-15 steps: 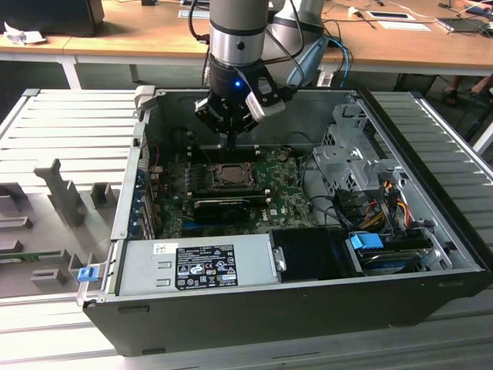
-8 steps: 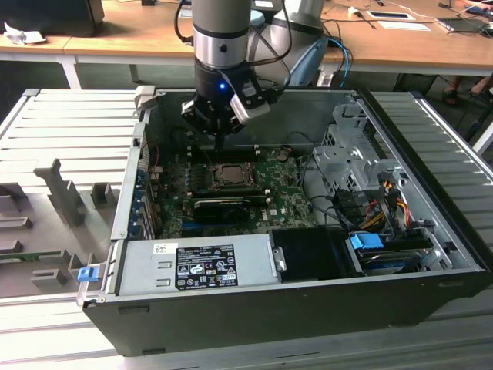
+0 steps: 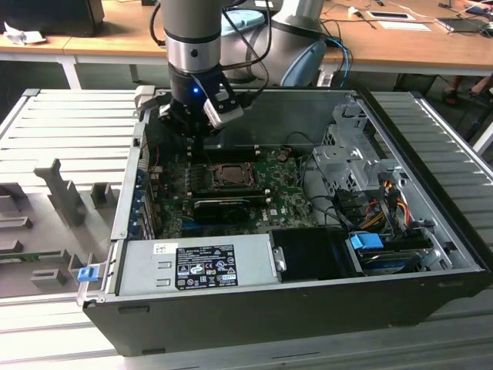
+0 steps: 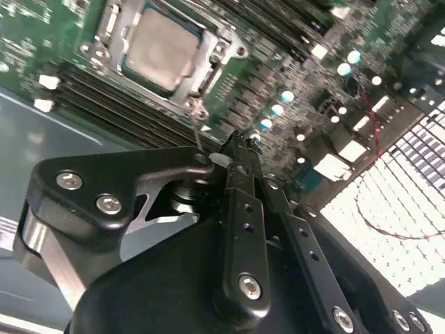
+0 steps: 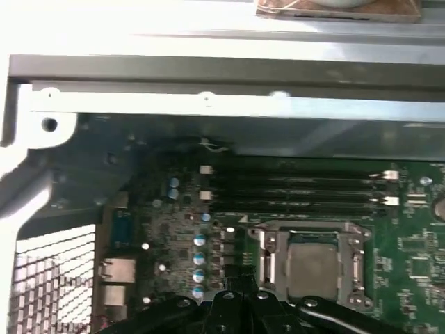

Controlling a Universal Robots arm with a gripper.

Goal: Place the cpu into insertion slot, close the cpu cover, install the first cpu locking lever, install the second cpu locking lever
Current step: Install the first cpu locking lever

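Observation:
The cpu [image 5: 313, 268] lies flat in the insertion slot [image 3: 229, 176] on the green board, its dull metal face up. The silver cpu cover [image 5: 309, 229] is down around it as a frame. Both wrist views show them; the second gives the cpu [image 4: 161, 45] and cpu cover [image 4: 211, 69] from another angle. My gripper [image 4: 236, 139] hangs above the board a little beside the slot, towards the exterior view's left, its black fingers [image 5: 229, 306] pressed together with nothing visible between them. In the exterior view the gripper [image 3: 197, 149] is just over the board's rear left part.
Black memory slots [image 5: 299, 195] run along the socket's far side. A long black expansion card [image 3: 223, 206] lies in front of it. The power supply [image 3: 196, 266] fills the case front, a drive cage [image 3: 347, 154] and cables stand on the exterior view's right.

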